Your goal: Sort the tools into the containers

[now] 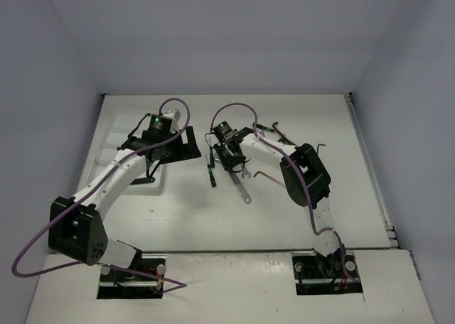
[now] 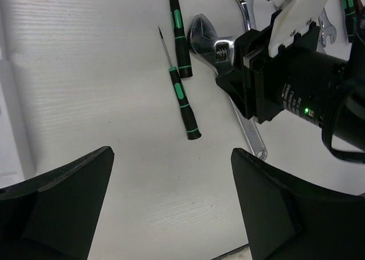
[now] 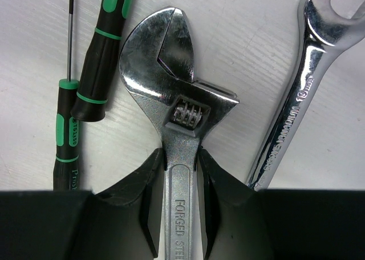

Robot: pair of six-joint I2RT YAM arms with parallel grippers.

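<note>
Right wrist view puts the adjustable wrench dead centre, lying flat on the table, head pointing away, with two green-black screwdrivers just beside it on one side and a silver combination wrench near it on the other. The right gripper has its fingers clamped on the flat shank directly below the head. This tool looks like solid plated steel: rigid, heavy for its size, head-heavy and likely slick, so that hold close to the head seems sound, though the long handle may swing when lifted. In the top external view the tray sits well to the left, where the left gripper hovers, fingers wide apart and holding nothing.
</note>
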